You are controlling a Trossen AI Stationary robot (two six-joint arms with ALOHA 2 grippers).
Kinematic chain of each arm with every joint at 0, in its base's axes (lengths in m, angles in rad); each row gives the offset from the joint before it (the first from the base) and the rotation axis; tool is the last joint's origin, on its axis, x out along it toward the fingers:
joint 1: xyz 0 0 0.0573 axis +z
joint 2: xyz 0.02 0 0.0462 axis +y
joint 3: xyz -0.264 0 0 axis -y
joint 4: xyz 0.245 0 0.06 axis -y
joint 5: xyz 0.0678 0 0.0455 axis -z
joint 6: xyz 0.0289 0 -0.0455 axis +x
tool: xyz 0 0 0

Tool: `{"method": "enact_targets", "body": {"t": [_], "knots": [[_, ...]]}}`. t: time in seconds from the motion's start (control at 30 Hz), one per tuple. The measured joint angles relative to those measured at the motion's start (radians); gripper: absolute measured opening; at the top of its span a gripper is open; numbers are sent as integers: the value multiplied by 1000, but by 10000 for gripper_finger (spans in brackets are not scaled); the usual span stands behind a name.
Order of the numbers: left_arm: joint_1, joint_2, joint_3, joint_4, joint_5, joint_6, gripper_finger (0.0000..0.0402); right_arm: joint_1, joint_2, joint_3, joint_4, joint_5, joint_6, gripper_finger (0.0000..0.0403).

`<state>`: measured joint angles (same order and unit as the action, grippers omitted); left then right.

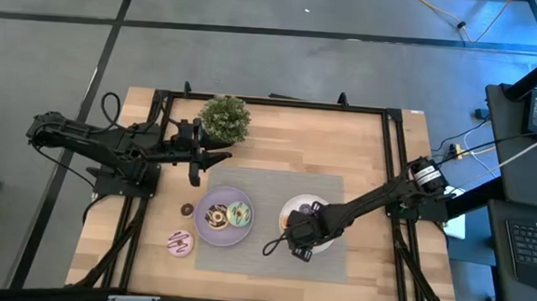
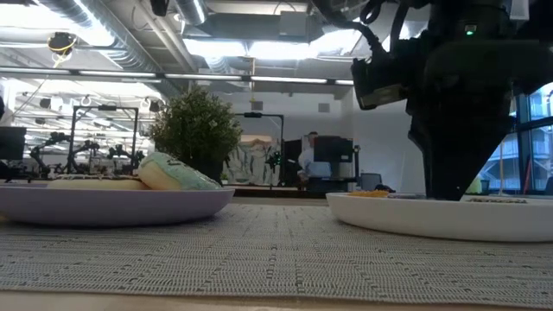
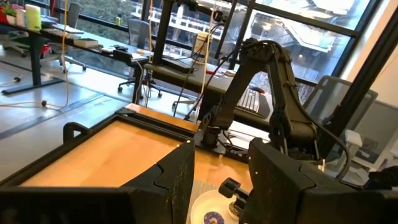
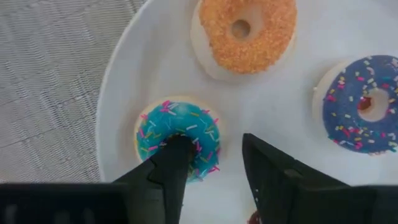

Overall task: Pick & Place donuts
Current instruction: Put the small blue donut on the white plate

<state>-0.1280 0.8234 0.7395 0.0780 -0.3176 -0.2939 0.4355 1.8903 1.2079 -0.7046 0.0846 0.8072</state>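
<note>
My right gripper (image 4: 211,155), part open, straddles the small, light, rigid-looking turquoise sprinkled donut's (image 4: 177,137) rim on the round white plate (image 4: 124,81), empty.

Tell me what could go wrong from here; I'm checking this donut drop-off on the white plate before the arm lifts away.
1. The right gripper has one finger lying over the blue-iced donut, so pulling away could drag or flip it.
2. That donut sits close to the white plate rim and might slide onto the mat.
3. The orange donut and dark blue donut lie nearby; a sideways move could knock them.
</note>
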Motion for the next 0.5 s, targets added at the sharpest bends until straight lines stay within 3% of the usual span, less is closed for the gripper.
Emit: {"method": "enact_targets", "body": {"t": [0.5], "knots": [[0, 0, 0, 0, 0, -45, 143, -1, -46, 0, -19, 0, -28, 165]]}}
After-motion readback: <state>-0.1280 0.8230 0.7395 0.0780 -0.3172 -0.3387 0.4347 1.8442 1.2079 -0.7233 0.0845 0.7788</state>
